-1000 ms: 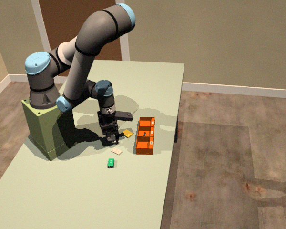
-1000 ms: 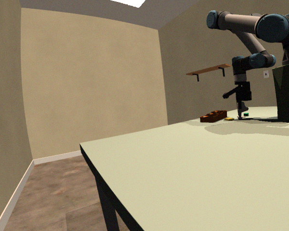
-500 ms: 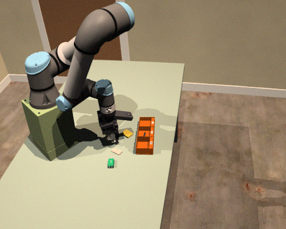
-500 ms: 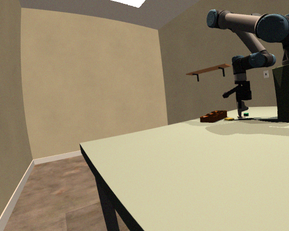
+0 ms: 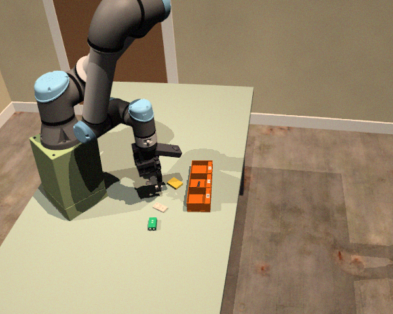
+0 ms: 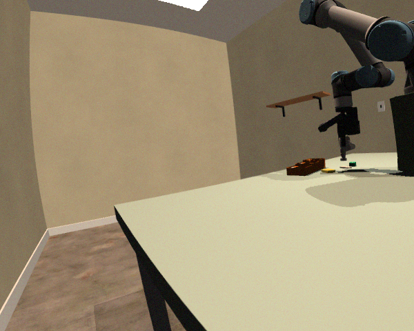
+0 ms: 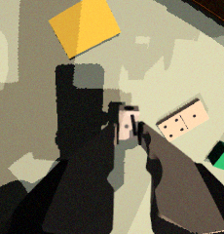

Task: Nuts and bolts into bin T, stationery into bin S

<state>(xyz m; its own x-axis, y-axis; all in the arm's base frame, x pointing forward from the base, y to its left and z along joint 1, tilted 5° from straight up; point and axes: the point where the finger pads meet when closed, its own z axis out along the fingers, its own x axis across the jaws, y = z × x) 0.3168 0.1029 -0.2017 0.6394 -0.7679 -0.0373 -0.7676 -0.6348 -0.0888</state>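
Note:
My gripper (image 5: 154, 184) (image 6: 343, 156) (image 7: 128, 123) is shut on a small pale block-shaped item (image 7: 125, 122) and holds it a little above the table, left of the orange bin. The orange bin (image 5: 197, 206) (image 6: 304, 167) is upright and has three compartments with small white labels that I cannot read. A small dark item (image 5: 198, 184) lies in the middle compartment. A yellow pad (image 5: 174, 182) (image 6: 328, 170) (image 7: 84, 25) lies flat between the gripper and the bin. A cream domino (image 5: 160, 207) (image 7: 183, 120) and a green block (image 5: 152, 224) (image 6: 352, 163) (image 7: 220, 156) lie on the table nearer the front.
The arm's green base (image 5: 68, 175) stands to the left of the gripper. The table's right edge (image 5: 239, 189) runs just beyond the bin. A wall shelf (image 6: 299, 99) hangs behind, well above the table.

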